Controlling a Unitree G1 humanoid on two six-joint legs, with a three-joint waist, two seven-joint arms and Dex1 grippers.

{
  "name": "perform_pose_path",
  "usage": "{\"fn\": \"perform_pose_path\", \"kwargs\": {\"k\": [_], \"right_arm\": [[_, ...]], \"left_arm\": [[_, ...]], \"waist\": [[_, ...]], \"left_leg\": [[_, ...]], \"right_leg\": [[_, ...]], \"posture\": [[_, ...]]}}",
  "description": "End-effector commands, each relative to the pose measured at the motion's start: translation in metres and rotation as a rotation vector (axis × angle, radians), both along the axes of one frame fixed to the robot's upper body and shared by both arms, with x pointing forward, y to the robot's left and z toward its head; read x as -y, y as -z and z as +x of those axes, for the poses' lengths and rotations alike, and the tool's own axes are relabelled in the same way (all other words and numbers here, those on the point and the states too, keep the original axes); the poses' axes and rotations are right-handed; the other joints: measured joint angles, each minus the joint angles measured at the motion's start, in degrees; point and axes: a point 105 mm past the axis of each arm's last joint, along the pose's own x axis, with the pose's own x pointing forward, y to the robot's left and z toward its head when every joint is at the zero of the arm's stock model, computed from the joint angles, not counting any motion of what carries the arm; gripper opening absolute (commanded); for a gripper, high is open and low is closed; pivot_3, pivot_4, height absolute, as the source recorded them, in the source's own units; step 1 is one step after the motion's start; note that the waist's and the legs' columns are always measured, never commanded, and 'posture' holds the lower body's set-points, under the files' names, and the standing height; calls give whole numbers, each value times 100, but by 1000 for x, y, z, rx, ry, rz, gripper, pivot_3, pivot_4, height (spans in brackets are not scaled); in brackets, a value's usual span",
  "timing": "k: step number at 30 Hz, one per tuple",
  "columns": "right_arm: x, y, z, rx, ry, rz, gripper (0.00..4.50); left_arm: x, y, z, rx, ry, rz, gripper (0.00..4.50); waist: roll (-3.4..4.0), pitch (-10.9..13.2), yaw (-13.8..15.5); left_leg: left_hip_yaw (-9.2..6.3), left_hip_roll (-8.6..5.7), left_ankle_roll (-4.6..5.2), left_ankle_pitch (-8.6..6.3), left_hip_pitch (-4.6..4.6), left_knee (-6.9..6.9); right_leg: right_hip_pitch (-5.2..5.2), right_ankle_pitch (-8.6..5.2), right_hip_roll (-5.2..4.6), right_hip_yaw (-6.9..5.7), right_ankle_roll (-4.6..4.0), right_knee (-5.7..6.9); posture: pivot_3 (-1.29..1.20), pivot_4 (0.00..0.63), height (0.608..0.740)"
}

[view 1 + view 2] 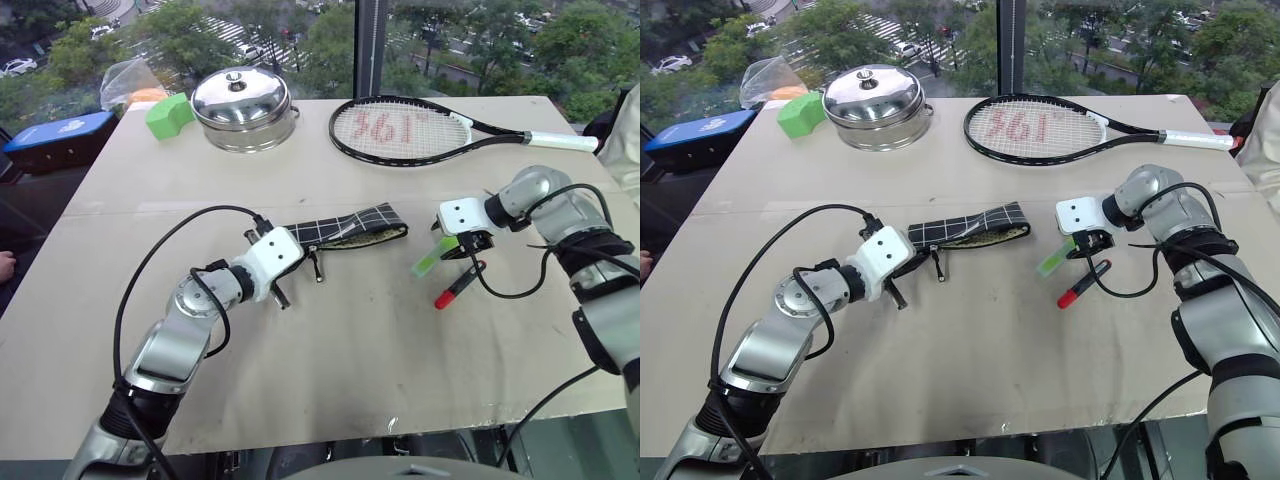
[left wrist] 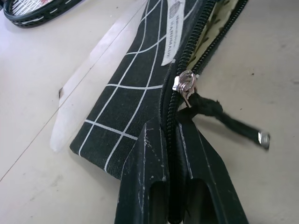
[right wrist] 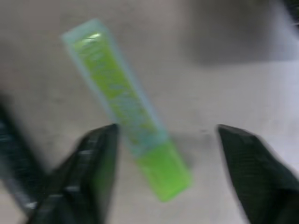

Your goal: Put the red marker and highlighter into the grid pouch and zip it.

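The grid pouch lies mid-table, black with white lines, its zipper partly open with the pull near my left gripper, which is shut on the pouch's near end. The light-green highlighter lies flat to the right of the pouch. My right gripper points down over it. In the right wrist view its black fingers stand open on either side of the highlighter's bright cap end, apart from it. The red marker lies just beside the highlighter, nearer the table's front.
At the back stand a steel pot with a lid, a green block and a tennis racket. A blue object sits off the table's left corner. A person's hand shows at the left edge.
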Motion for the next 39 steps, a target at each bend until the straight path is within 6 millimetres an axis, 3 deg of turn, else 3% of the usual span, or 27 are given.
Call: {"fn": "perform_pose_path", "kwargs": {"k": [1, 3, 4, 11, 14, 20, 28, 32, 34, 36, 39], "right_arm": [[4, 8, -5, -41, -16, -25, 1198], [5, 7, -5, -25, -26, -23, 243], [5, 6, -4, -13, -28, -24, 85], [-1, -1, -3, 48, -50, 13, 85], [-1, -12, -10, 31, -92, 12, 848], [-6, -14, -7, 94, -147, -47, 3759], [-12, 3, 4, 40, -129, -136, 3759], [-14, 10, 4, -34, -100, -152, 2552], [-17, 7, 2, -58, -109, -133, 1510], [-18, 3, 1, -61, -118, -117, 764], [-20, -10, 4, 2, -114, -49, 721]], "left_arm": [[0, -17, -1, 61, -14, -19, 0], [0, -16, -1, 50, -25, -43, 0], [1, -16, -1, 49, -25, -45, 0], [3, -15, 0, 45, -9, -43, 0], [3, -11, -1, 42, -4, -41, 0], [4, -11, 0, 43, 6, -35, 0], [5, -15, -1, 58, 0, -32, 0], [3, -14, -4, 58, -13, -30, 0], [3, -14, -5, 59, -19, -33, 0], [3, -14, -6, 58, -24, -36, 0], [5, -12, -7, 55, -23, -41, 0]], "waist": [[0, -1, -7], [-1, -2, -11], [0, -1, -13], [1, -1, -11], [6, 3, -9], [26, 15, 10], [25, 15, -1], [14, 8, -28], [11, 6, -33], [14, 7, -29], [20, 11, -15]], "left_leg": [[2, 2, 0, 0, 2, 0], [4, 3, -1, 1, 6, 0], [5, 4, -2, 1, 10, 0], [8, 4, -4, 2, 11, -1], [9, 7, -6, 3, 10, -1], [4, 2, -7, 3, -6, -3], [6, 0, -6, 4, -6, -3], [10, 1, -6, 4, -1, -2], [16, 3, -6, 4, 7, -2], [22, 3, -6, 4, 15, -2], [17, 4, -7, 4, 14, -2]], "right_leg": [[0, 1, 0, 2, -2, 1], [1, 2, 0, 7, -3, 3], [3, 3, 0, 10, -5, 3], [3, 5, -4, 30, -10, 3], [1, 6, -17, 31, -10, 3], [-8, 6, -22, 10, -8, -1], [-7, 6, -4, 1, -8, -3], [-5, 6, 0, 5, -9, -2], [-2, 6, 1, 13, -9, 0], [0, 7, 0, 20, -10, 4], [-1, 9, -1, 29, -14, 5]], "posture": [[0, 150, 740], [0, 150, 740], [0, 150, 740], [0, 150, 740], [0, 150, 740], [0, 150, 740], [0, 150, 740], [0, 150, 740], [0, 150, 740], [0, 150, 740], [0, 150, 740]]}}
